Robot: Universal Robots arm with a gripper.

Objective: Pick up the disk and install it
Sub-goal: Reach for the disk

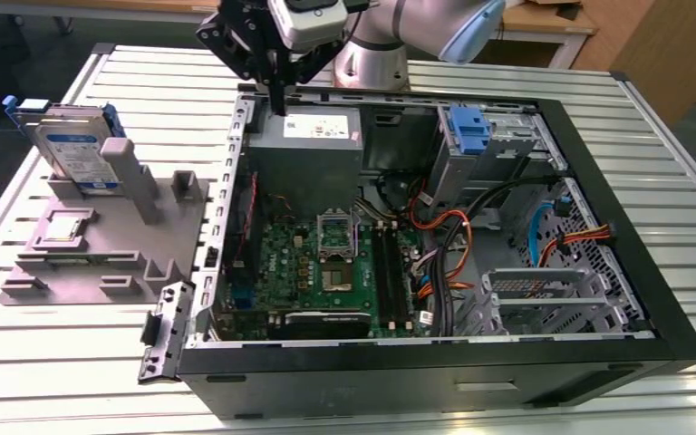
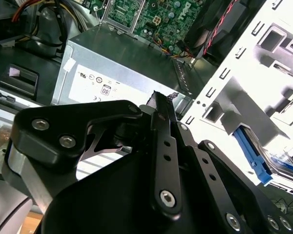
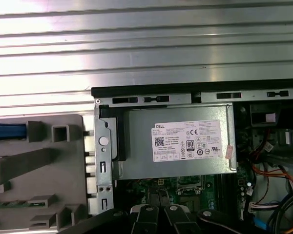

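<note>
At the exterior view's left, the disk (image 1: 73, 149) is held upright in a grey fixture (image 1: 106, 254) on the slatted table (image 1: 58, 381), well apart from the open computer case (image 1: 445, 358). The gripper (image 1: 278, 104), jaws clenched on nothing, is poised over the case's far-left corner, just above the power supply (image 1: 312, 145). Further right, a blue bracket (image 1: 469, 131) is seated in the drive cage (image 1: 515, 136), with orange cables (image 1: 578, 239) nearer.

An open computer case (image 1: 445, 381) is pictured mid-frame on a slatted metal table (image 1: 58, 362); its power supply (image 1: 305, 149) and motherboard (image 1: 305, 263) are exposed, with a grey fixture (image 1: 106, 263) placed at the exterior view's left.
</note>
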